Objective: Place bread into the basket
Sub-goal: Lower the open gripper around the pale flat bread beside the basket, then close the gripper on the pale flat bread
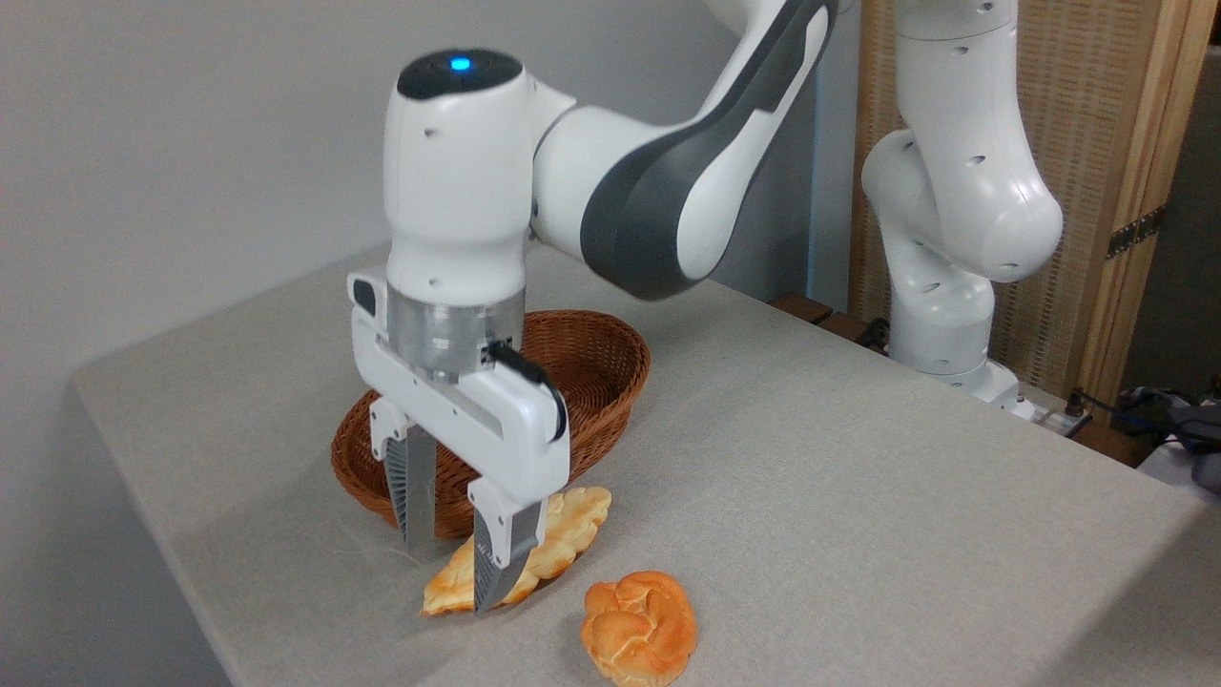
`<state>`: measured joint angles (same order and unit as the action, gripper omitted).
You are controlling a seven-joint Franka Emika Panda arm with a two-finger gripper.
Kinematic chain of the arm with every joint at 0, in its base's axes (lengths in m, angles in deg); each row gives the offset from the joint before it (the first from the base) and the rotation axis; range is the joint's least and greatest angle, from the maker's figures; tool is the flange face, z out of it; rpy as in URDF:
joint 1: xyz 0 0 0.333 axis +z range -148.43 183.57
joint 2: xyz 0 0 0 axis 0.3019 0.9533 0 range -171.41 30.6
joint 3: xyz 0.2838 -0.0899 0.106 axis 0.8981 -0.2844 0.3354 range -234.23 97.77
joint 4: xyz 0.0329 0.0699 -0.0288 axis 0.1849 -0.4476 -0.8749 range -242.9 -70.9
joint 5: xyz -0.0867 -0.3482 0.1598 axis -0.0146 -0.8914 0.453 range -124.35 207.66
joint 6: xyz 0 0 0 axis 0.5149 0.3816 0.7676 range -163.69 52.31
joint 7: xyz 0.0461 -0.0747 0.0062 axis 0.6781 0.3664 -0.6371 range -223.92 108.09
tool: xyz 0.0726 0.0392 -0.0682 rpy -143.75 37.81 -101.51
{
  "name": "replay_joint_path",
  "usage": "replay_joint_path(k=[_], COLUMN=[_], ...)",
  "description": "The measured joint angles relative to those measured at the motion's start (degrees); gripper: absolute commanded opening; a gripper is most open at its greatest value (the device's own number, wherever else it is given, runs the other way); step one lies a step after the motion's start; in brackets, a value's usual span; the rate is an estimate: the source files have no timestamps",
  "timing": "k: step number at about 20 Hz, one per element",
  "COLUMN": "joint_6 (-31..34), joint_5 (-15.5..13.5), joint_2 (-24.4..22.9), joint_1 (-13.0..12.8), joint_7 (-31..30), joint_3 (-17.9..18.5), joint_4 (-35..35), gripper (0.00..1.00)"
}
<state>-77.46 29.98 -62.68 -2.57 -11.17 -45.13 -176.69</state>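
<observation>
The bread (570,523) is a long, flat, pale golden braided loaf lying on the table just in front of the basket (610,358), an oval reddish-brown wicker one with nothing visible inside. My gripper (450,578) is open and points down over the loaf's left end. One finger (414,496) stands on the basket side and the other finger (496,558) on the near side, so that end sits between them. The fingertips are down near the table. The near finger hides part of the loaf.
A small round orange-brown knotted bun (639,625) lies close to the loaf's right, near the table's front edge. The arm's base (940,324) stands at the back right. The table (858,477) edge runs close on the left.
</observation>
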Motion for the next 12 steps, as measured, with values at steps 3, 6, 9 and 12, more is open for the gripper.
replay_joint_path(k=[3, 6, 9, 12], joint_6=[-0.3, -0.3, -0.3, -0.3], joint_5=[-0.4, -0.4, -0.4, -0.4], joint_2=[1.3, 2.0, 2.6, 3.2], joint_1=[0.0, 0.0, 0.0, -0.1], joint_7=[0.0, 0.0, 0.0, 0.0], joint_3=[-0.1, -0.3, -0.3, -0.4], joint_4=[0.0, 0.0, 0.0, 0.0], gripper=[1.00, 1.00, 1.00, 1.00])
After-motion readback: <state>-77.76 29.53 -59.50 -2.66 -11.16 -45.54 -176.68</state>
